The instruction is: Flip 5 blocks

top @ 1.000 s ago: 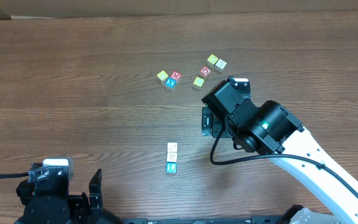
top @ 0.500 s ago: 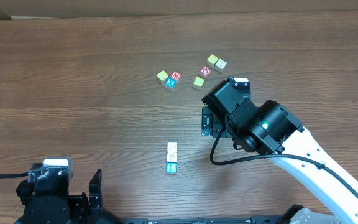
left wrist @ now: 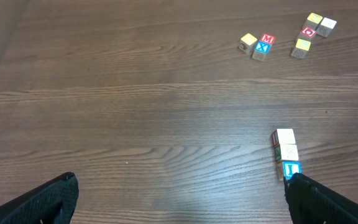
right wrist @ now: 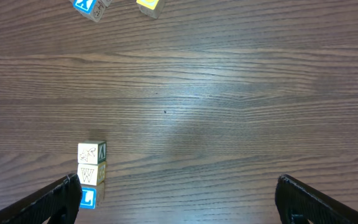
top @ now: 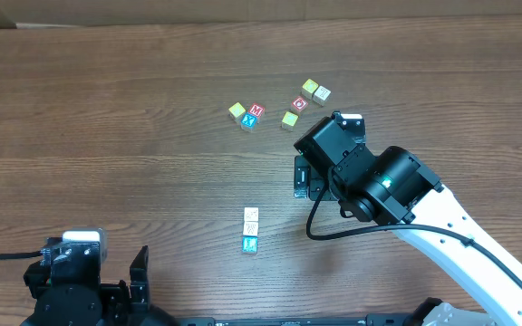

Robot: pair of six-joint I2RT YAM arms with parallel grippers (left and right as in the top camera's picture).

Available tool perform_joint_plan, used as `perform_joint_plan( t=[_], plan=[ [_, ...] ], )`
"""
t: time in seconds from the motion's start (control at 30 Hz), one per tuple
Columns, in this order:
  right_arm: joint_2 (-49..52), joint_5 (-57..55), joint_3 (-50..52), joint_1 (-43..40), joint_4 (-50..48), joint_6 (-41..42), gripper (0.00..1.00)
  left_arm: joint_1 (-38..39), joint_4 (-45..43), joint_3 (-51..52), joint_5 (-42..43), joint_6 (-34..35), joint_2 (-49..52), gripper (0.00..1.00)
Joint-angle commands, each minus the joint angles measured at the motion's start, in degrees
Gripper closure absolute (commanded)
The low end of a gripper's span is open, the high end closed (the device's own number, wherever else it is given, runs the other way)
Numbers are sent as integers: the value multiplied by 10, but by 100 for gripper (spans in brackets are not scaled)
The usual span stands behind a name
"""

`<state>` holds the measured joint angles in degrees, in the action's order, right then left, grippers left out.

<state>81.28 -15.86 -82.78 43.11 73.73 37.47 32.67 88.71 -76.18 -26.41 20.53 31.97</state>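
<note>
Three blocks stand in a short row [top: 251, 229] at the table's middle front: two cream-faced ones and a blue-faced one [top: 250, 244] nearest the front. Several more blocks lie in a loose cluster [top: 279, 107] further back. My right gripper [top: 308, 177] hovers open to the right of the row, with only bare wood between its fingers [right wrist: 179, 205]. In the right wrist view the blue block [right wrist: 89, 196] sits just beside the left fingertip [right wrist: 58, 199]. My left gripper [left wrist: 182, 208] is open at the front left, holding nothing, and the row [left wrist: 286, 152] lies far below it, off to the right.
The right arm's white link [top: 460, 240] runs from the front right corner across the wooden table [top: 107, 118]. The left arm's wrist and gripper show at the front left edge.
</note>
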Motion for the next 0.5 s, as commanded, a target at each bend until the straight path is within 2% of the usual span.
perform_joint_plan(
  t=[0.0,0.47],
  plan=[
    [-4,-5,-16,-1,-1,1,0,4,0,-8,-10,-13,-6,0],
    [-4,57,-16,-1,-1,1,0,4,0,-8,-10,-13,-6,0]
  ],
)
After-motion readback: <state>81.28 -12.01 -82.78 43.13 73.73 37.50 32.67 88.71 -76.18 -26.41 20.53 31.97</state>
